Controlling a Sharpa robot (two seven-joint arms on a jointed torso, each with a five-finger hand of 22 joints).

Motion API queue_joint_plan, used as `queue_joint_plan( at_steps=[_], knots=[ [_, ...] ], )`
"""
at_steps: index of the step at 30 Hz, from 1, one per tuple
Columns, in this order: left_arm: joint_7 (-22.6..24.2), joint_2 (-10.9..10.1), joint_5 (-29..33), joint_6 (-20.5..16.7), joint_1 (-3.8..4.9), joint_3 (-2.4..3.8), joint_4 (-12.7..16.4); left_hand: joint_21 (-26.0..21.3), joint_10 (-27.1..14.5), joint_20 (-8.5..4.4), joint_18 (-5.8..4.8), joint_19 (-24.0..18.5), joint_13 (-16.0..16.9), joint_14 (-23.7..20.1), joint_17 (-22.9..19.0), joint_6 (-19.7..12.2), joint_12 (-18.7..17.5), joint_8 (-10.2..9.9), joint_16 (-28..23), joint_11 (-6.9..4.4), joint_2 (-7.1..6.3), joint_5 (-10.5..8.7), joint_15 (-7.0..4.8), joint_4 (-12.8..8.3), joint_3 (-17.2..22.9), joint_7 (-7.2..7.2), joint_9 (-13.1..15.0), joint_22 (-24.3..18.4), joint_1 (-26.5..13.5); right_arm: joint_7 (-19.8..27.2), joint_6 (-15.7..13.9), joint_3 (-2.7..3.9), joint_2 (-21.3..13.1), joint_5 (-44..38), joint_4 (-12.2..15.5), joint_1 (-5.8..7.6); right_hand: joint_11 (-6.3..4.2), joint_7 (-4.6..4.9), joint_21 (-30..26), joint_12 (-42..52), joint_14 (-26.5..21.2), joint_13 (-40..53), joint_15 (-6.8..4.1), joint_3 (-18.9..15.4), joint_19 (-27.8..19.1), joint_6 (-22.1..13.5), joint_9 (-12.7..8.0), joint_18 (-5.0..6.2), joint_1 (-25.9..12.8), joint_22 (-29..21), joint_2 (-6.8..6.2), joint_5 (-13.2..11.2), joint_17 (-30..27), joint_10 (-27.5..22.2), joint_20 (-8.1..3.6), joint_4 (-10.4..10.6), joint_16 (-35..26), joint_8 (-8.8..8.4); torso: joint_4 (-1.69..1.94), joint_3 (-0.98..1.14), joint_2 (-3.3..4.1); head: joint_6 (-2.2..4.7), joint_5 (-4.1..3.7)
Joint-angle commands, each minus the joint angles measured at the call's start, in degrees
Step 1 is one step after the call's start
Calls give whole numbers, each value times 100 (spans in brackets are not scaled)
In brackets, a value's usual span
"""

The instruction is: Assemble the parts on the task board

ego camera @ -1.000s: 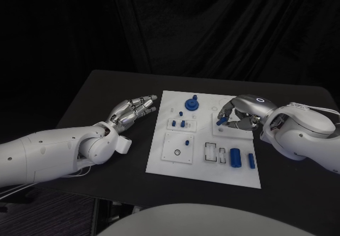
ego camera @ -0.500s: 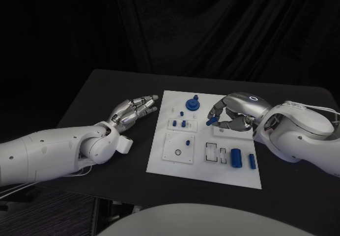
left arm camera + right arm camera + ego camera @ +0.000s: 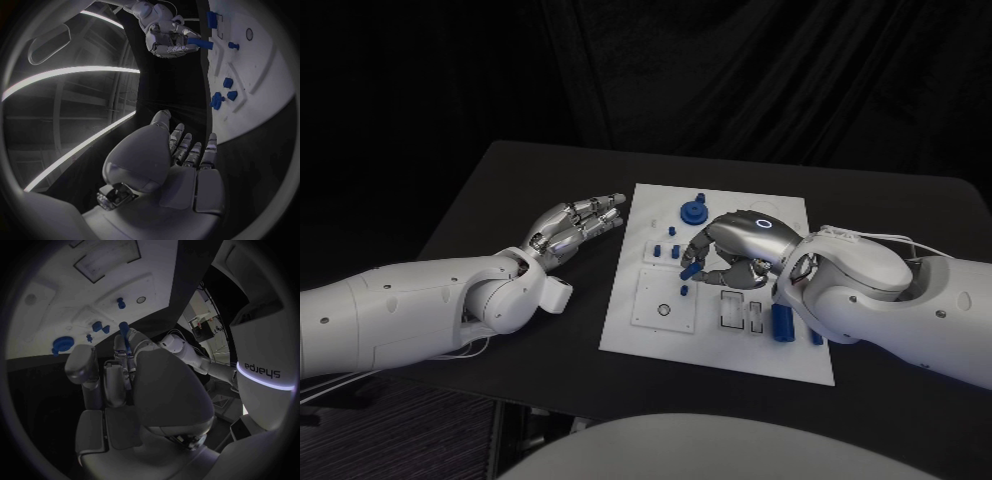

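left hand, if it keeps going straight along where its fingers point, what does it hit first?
Probably the near edge of the task board. In the head view the left hand lies open beside the board, fingers aimed at its upper left corner. Past that edge the large blue round part lies roughly in line. Height above the table is unclear.

- One white task board point(image 3: 733, 350) on the bench point(image 3: 502, 190).
- Two silver hands: left hand point(image 3: 571, 226), right hand point(image 3: 733, 252).
- About nine blue parts, one point(image 3: 691, 269) pinched in the right hand's fingers.
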Motion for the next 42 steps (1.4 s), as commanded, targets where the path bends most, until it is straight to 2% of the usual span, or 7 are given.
queue_joint_plan(
  at_steps=[1, 12, 19, 25, 29, 35, 42],
  knots=[
    [483, 24, 30, 75, 18, 4, 4, 12, -32, 19, 107, -41, -3, -17, -8, 8, 17, -1, -36, 26, -6, 57, 20, -46, -3, 12, 0, -6, 52, 105, 32, 6, 93, -538, -25, -32, 4, -76, 22, -40, 135, -13, -30, -37, 57, 201, 532, -38, -55, 802, -28, 20, 1, 43, 0, 7, 16, 202, 9, -4, -6, -1, 20],
    [468, 151, 30, 68, 18, 4, -98, 13, -91, 23, 107, -54, -12, -29, -11, -165, -26, -29, -39, -27, -3, 26, 17, -56, 17, -72, -18, -24, 29, 43, 351, 6, 443, -1278, -87, -154, -3, -75, 93, -72, 146, -18, -34, -25, 85, 234, 558, -51, -38, 819, -27, 12, 23, 87, -5, -10, 31, 194, -1, -7, -10, -1, 74],
    [458, 298, 30, 139, 17, 4, -300, 21, -104, 31, 107, -59, -11, -28, -11, -31, -16, 3, -38, -36, -15, 61, 27, -121, 95, -50, 0, -23, 143, 44, 432, 6, 540, -1380, -184, -242, -5, -77, 95, -77, 147, -18, -35, -25, 87, 243, 564, -51, -40, 819, -27, 7, 23, 100, -6, -10, 31, 194, -10, -14, -31, -1, -123],
    [446, 403, 30, 201, 15, 4, -485, 28, -110, 39, 108, -63, -11, -29, -11, -12, -7, 6, -39, -22, -13, -48, 30, -105, 157, -35, 1, -27, 185, 47, 479, 6, 547, -1401, -252, -296, -8, -81, 107, -83, 150, -17, -38, -28, 92, 255, 573, -53, -47, 821, -29, -4, 29, 119, -8, -10, 35, 193, 11, 3, -66, -1, -264],
    [441, 458, 30, 228, 14, 4, -567, 36, -125, 45, 109, -74, -13, -37, -13, -17, 0, 1, -41, -9, 14, -201, 33, 14, 237, -30, -2, -35, 173, 54, 488, 6, 560, -1404, -281, -313, -11, -83, 119, -86, 152, -17, -39, -28, 97, 261, 578, -55, -48, 824, -30, -8, 30, 128, -9, -11, 36, 193, 16, 7, -101, -1, -287],
    [440, 522, 30, 284, 12, 4, -619, 63, -160, 48, 111, -104, -15, -44, -15, -46, 19, -3, -43, -2, -25, -668, 31, 690, 239, -24, -4, -57, -67, 68, 480, 6, 619, -1407, -368, -344, -13, -85, 131, -88, 153, -16, -41, -29, 101, 266, 581, -57, -50, 827, -30, -12, 32, 135, -10, -12, 37, 193, 1, 13, -187, -1, -284],
    [459, 547, 31, 301, 12, 4, -636, 85, -193, 53, 112, -132, -19, -49, -16, -225, 13, -23, -44, -2, 66, -1059, 25, 706, -48, -43, -17, -82, -605, 92, 459, 6, 697, -1407, -496, -400, -15, -87, 137, -94, 152, -16, -43, -30, 104, 266, 585, -58, -51, 828, -35, -20, 25, 144, -12, -13, 32, 187, -19, 39, -265, -1, -276]
  ],
)
